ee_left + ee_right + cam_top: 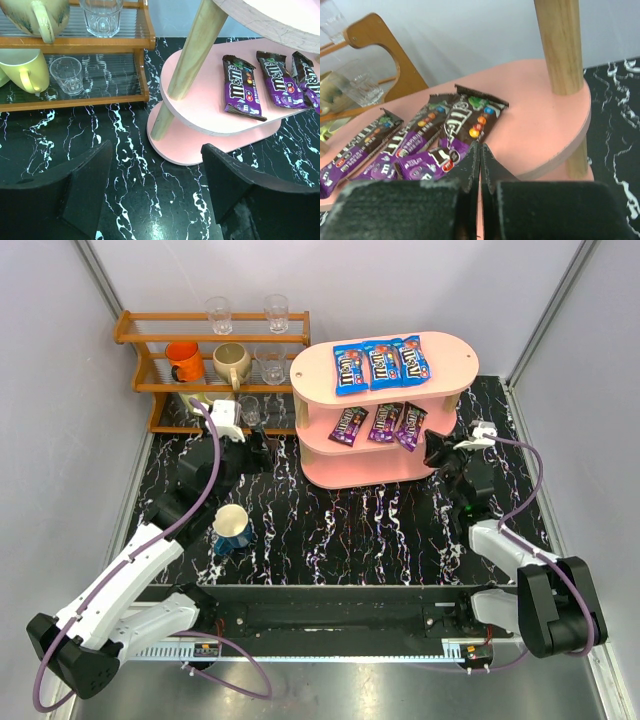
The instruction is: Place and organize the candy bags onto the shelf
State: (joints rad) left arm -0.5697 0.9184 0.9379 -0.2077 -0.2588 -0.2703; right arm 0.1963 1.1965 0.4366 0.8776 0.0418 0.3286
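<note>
– Right gripper first, since it fills the bottom of its wrist view. Your jaws are pressed together with nothing between them. The tips sit in front of the near edge of the shelf's middle board, right at the end of one purple bag. You cannot tell whether they touch it.

– And my left side?

– Your left gripper hangs high over the black marbled counter. Its jaws stand apart and empty, facing the pink shelf's lower boards, with the wooden rack off to the left.

– Where are the bags?

– All six are on the shelf. You have three blue candy bags lying flat side by side on the top board. The three purple candy bags lie in a row on the middle board, towards your right arm's end. The two nearest that arm are close enough to touch.

– Anything else on the counter?

– One blue mug stands beside your left arm, well apart from the shelf. The rack behind holds an orange mug, a beige mug and some glasses.
</note>
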